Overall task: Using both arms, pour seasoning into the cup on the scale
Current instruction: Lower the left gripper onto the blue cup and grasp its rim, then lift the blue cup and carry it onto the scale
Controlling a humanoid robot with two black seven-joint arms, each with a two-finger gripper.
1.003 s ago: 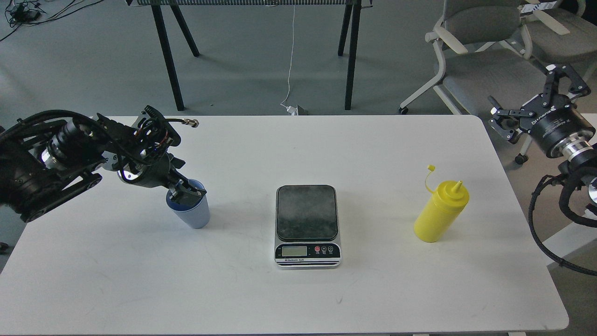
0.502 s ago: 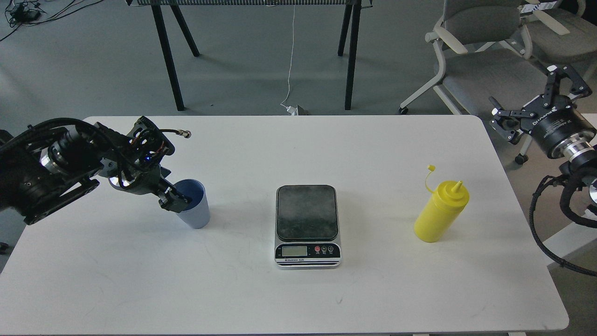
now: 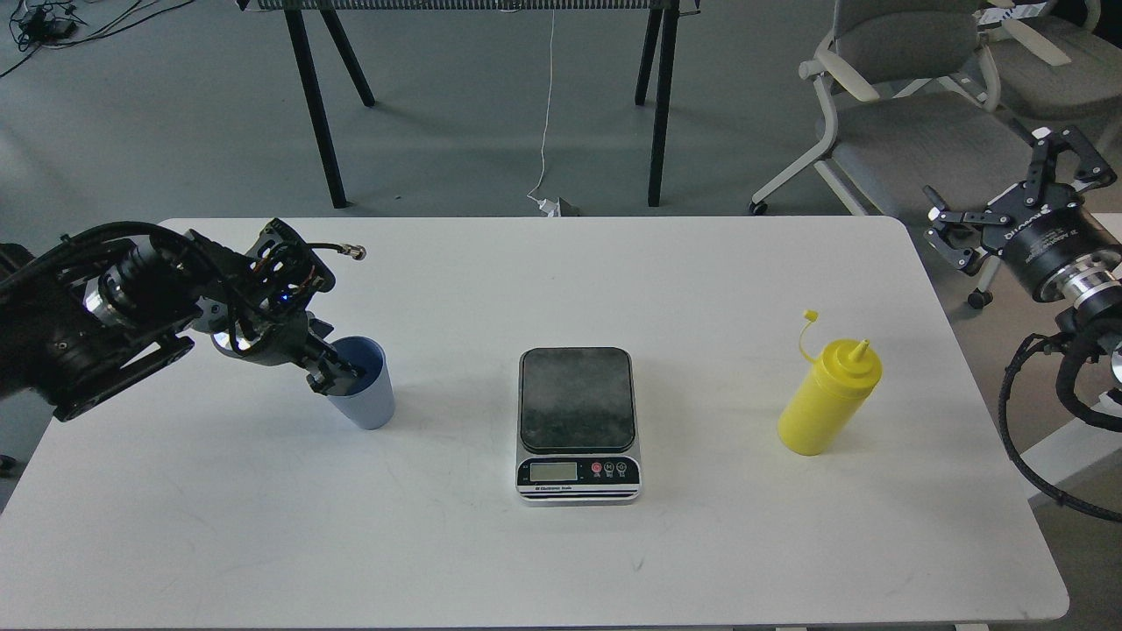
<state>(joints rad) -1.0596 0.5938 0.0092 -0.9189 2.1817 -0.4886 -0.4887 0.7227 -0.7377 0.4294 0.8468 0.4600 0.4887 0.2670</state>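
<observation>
The light-blue cup (image 3: 370, 399) stands upright on the white table (image 3: 561, 561), left of centre. My left gripper (image 3: 336, 372) is at the cup's left rim, its dark fingers overlapping the rim; I cannot tell whether they are closed on it. The scale (image 3: 576, 399) lies at the table's centre with its dark platform bare. The yellow seasoning bottle (image 3: 828, 399) stands upright to the right of the scale, its tethered cap off the nozzle. My right gripper (image 3: 1008, 188) is open and empty, held off the table's right edge, beyond the far right corner.
A grey office chair (image 3: 912, 96) stands behind the table's right corner, close to my right gripper. Black legs of another table (image 3: 316, 105) and a white cable (image 3: 545, 105) are on the floor behind.
My left gripper came down from over the cup's mouth to its left rim, then shifted slightly right. The cup, scale and bottle have not moved. My right gripper drifted a little to the right.
</observation>
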